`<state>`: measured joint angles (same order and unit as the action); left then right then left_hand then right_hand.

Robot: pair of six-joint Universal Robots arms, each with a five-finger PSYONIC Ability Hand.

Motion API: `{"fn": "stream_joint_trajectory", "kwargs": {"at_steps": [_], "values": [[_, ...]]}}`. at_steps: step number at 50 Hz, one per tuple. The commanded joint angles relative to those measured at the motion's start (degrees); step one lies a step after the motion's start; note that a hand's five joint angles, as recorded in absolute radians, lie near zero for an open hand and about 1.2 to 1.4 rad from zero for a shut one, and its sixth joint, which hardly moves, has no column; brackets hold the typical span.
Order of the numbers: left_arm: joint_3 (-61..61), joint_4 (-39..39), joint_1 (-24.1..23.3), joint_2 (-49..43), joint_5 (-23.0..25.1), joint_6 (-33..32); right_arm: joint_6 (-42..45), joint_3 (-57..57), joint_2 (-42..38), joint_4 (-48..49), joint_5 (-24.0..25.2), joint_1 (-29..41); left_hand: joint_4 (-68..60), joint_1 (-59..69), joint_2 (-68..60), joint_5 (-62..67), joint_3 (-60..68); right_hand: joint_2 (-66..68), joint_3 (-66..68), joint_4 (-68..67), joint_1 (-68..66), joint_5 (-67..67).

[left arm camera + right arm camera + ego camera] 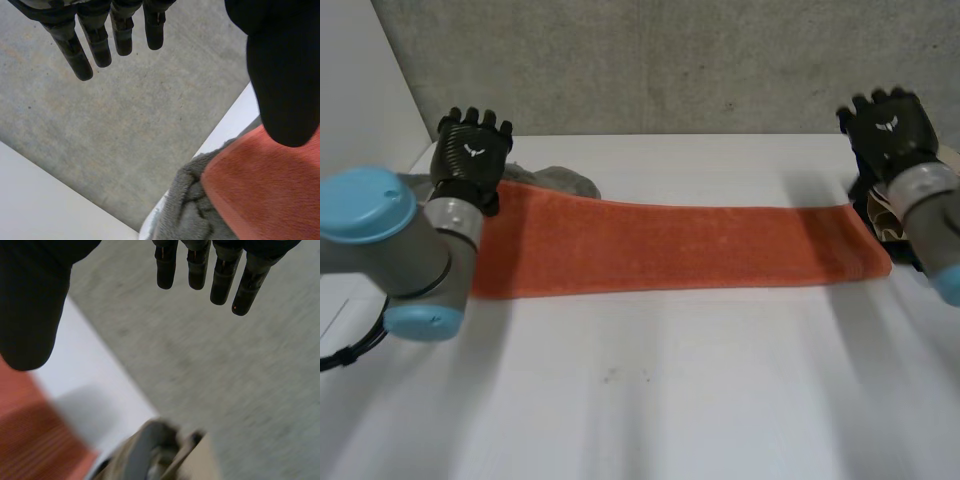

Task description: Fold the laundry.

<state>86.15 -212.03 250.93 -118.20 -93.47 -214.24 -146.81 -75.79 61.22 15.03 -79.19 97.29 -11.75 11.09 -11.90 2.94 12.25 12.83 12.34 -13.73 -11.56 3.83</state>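
We work at a white counter (pixel 670 400), and across it lies a long orange towel (pixel 680 245), already narrowed to a band and spread flat. Its long axis runs from our left side to our right, and that is what the next move turns on: each short end sits close to one hand, so we judge that a fold end to end calls for either hand to take its own end and carry it along the band toward the other. Our left hand (pixel 470 150) hangs over the far left end, open and holding nothing. In its wrist view the fingers (pixel 82 65) are straight and point past the counter's edge at the wall, while the towel lies back under the thumb, not at the fingertips. Our right hand (pixel 888 125) hangs just beyond the far right end, also open and empty, its fingers (pixel 242 292) straight, the towel again behind the thumb. Both hands would have to come down and back toward us to meet the cloth. A crumpled grey cloth (pixel 565 182) touches the towel's far left corner, partly under it, close to the left hand. A small beige and dark thing (pixel 890 215) sits by the right end; we cannot tell what it is.
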Motion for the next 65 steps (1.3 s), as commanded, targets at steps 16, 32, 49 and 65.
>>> {"fn": "stream_joint_trajectory", "kwargs": {"at_steps": [16,32,49,65], "values": [[12.73,-0.31,0.00,7.19,2.50,9.45,5.56,-4.28,-7.86,-8.28,6.51,-8.08,1.70,-1.05,1.85,-2.90,-2.20,8.35,8.84,-7.45,-9.62,7.35],[12.90,-0.31,-0.09,7.10,2.50,9.45,9.07,-0.32,-13.33,-5.19,3.36,-8.43,1.70,-1.05,1.85,-2.90,-2.20,67.17,67.66,-66.27,-68.44,66.17],[14.48,-0.23,0.62,10.09,2.50,9.45,20.51,-4.72,-5.94,-1.67,-5.00,-9.48,1.75,-1.09,1.90,-2.94,-2.25,67.17,67.66,-66.27,-68.44,66.17],[16.15,-0.14,4.30,14.39,2.50,9.63,20.51,-1.47,-5.58,8.78,-3.17,7.20,1.75,-1.09,1.90,-2.94,-2.25,67.17,67.66,-66.27,-68.44,66.17]]}}
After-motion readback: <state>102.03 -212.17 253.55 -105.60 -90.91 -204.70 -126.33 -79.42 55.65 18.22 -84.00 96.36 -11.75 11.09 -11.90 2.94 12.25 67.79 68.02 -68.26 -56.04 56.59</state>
